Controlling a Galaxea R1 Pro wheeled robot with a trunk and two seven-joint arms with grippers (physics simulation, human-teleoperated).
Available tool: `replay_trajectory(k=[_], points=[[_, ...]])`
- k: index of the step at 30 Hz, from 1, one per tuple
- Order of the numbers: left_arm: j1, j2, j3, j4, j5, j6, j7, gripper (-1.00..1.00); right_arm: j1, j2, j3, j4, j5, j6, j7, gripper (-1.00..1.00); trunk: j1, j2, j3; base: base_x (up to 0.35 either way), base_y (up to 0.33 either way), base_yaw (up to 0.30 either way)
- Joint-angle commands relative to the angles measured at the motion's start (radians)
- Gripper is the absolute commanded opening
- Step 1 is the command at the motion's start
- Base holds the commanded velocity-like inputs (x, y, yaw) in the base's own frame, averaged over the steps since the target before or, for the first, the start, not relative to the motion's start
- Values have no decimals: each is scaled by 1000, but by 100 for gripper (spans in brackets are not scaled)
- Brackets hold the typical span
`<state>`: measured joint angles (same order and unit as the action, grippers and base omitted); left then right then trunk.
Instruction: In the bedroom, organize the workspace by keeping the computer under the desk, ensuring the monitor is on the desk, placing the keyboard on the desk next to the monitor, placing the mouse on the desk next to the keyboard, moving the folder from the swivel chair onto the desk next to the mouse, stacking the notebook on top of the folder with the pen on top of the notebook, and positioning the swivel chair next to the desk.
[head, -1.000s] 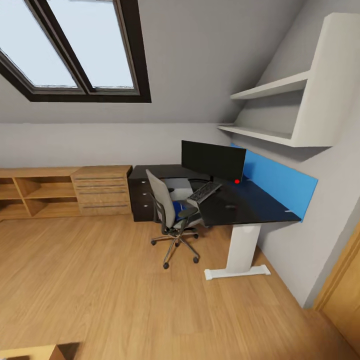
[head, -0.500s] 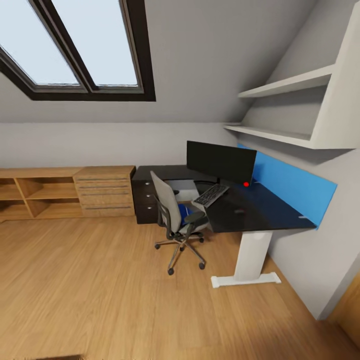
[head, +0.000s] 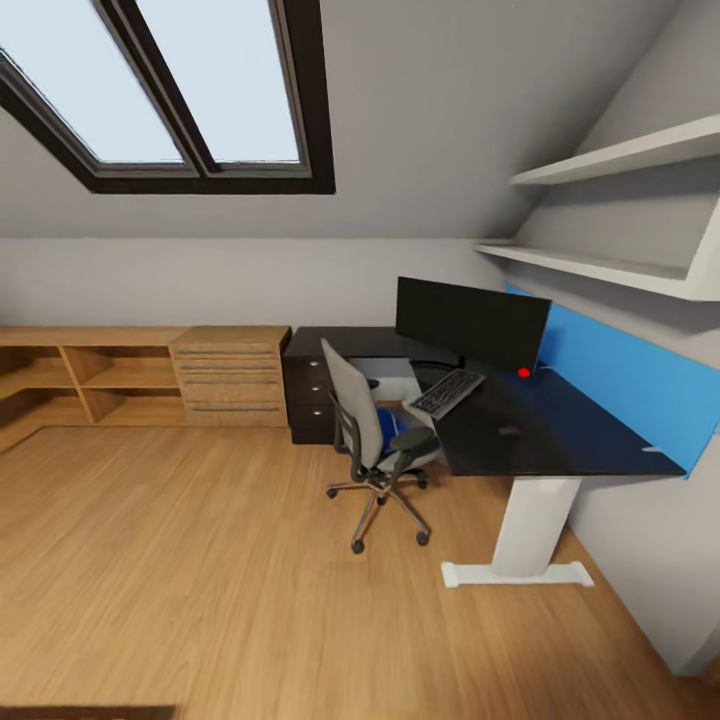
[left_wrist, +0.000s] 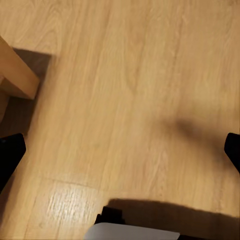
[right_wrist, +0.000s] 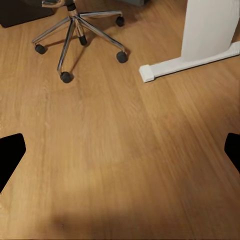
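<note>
Both hands spread over bare floor; chair (head: 375, 440) at the counter's (head: 560, 440) inner corner, keyboard (head: 447, 392) before monitor (head: 472, 323)

Soft, even daylight from the dark-framed sloped skylight (head: 190, 90); my views look slightly blurred, with faint shadows on the warm wooden plank floor (head: 200, 580).

Head view: folder (head: 388, 428) shows only as a blue patch on the seat, mostly hidden behind swivel chair (head: 372, 432) back and armrest. Computer (head: 400, 378) largely screened by chair and desk (head: 560, 435). Small dark item on desktop (head: 509, 431), too small to identify. Monitor (head: 470, 323) base partly hidden behind keyboard (head: 446, 392). Shelves (head: 620, 215) cut at right edge; skylight (head: 180, 90) cut at top.
R wrist view: chair cut above its star base (right_wrist: 75, 30); pedestal leg (right_wrist: 210, 35) cut at top. Fingertips (right_wrist: 10, 155) show at edges only.
</note>
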<state>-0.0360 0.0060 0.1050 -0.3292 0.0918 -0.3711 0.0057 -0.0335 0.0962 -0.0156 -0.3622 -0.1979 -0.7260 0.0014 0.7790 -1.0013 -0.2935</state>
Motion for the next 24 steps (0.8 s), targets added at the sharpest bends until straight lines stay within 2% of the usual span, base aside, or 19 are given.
replay_trajectory(k=[1,7,24], points=[[-1,0,-4,1,9,-3,1,100,0,0,-1,0,-2,-3,0,100,1,-1,-3,317,0,145],[-1,-1,-4,8,7,-3,0,100,0,0,-1,-1,-2,-3,0,100,1,-1,-5,291,0,40],[-1,-1,-4,9,6,-5,-1,100,0,0,-1,-1,21,-3,0,100,1,-1,-5,319,80,0]])
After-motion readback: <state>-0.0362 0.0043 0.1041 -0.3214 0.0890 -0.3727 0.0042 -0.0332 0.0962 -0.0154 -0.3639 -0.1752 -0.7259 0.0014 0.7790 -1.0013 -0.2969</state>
